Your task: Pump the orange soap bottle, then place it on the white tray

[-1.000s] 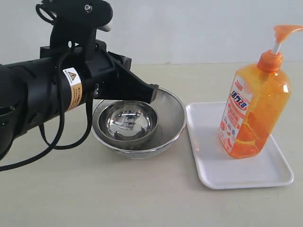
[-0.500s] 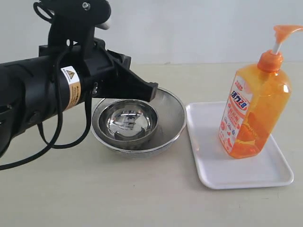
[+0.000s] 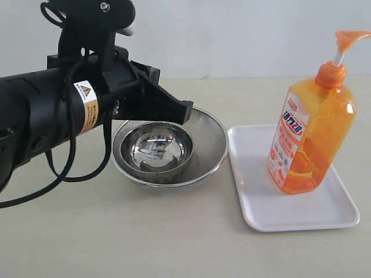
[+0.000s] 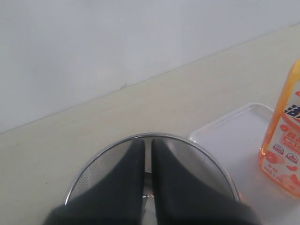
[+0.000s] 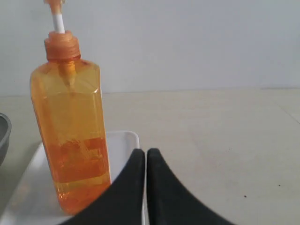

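While the bottle (image 3: 310, 133) stands on the tray (image 3: 255, 200), the left gripper (image 3: 185, 113) is holding still. Its jaws and the right gripper's (image 5: 146, 152) are pressed together, empty. Task looks done.

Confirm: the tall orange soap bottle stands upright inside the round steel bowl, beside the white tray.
Wrong place. The tall translucent orange soap bottle stands upright on the flat white plastic tray, beside the round steel bowl; the exterior view shows it.
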`<control>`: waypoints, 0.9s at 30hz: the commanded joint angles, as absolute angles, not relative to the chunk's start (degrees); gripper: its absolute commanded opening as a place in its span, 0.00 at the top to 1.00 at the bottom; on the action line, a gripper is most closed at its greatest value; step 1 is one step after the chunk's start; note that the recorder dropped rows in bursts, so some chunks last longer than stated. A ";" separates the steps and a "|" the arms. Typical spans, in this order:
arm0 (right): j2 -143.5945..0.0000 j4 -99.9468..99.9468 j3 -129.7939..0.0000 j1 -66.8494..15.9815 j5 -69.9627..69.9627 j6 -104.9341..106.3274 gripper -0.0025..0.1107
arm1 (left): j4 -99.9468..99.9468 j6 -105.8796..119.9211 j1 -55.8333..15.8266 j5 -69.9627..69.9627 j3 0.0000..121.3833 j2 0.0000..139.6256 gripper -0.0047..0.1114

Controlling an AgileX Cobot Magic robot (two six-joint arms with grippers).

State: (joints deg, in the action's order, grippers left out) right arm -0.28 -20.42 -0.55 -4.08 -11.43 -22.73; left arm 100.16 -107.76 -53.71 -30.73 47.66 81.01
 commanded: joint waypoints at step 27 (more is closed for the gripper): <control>0.00 2.84 0.00 -3.90 -18.51 5.60 0.98 | 99.95 -108.37 -53.93 -31.50 47.43 80.82 0.92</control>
